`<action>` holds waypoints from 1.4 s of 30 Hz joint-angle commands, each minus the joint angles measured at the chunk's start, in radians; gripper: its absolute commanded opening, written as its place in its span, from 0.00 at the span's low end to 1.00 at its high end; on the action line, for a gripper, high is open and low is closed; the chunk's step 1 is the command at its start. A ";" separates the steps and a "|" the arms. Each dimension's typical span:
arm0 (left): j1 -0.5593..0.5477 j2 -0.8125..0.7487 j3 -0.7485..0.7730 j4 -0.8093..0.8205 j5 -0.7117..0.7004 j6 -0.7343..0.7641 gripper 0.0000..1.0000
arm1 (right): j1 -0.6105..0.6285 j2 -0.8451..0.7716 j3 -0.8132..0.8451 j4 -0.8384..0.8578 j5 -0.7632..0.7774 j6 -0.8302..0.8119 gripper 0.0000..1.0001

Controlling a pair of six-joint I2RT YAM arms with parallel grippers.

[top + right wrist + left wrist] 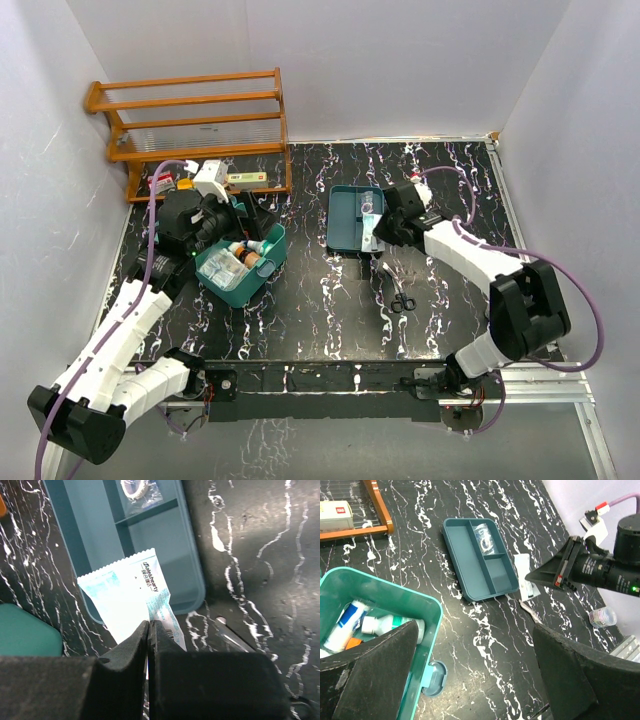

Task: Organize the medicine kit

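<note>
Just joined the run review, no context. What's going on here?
Two arms are sorting a medicine kit. The right end effector is shut on a white sachet, held over one corner of the divided tray. One tray compartment holds a bagged roll. The left end effector is open at the edge of the kit, which is open with bottles inside. Scissors lie untouched on the table.

White sachet (121, 604), dark print reading roughly "Hale&hearty" (small lines below unreadable)
</note>
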 commanded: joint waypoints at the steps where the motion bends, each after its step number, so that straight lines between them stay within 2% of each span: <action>1: -0.003 -0.040 0.029 -0.044 -0.020 0.035 0.96 | 0.013 0.076 0.086 0.066 0.070 0.115 0.00; 14: -0.003 -0.067 -0.013 -0.025 -0.019 0.001 0.96 | 0.016 0.309 0.253 0.005 0.126 0.011 0.00; 30: -0.003 -0.058 -0.017 -0.019 -0.018 -0.009 0.96 | 0.016 0.373 0.215 -0.007 0.103 -0.025 0.00; 39: -0.003 -0.060 -0.015 -0.026 -0.019 -0.007 0.96 | 0.015 0.428 0.254 -0.015 0.062 -0.080 0.00; 42: -0.003 -0.061 -0.013 -0.027 -0.019 -0.007 0.96 | 0.016 0.433 0.268 -0.025 0.056 -0.095 0.09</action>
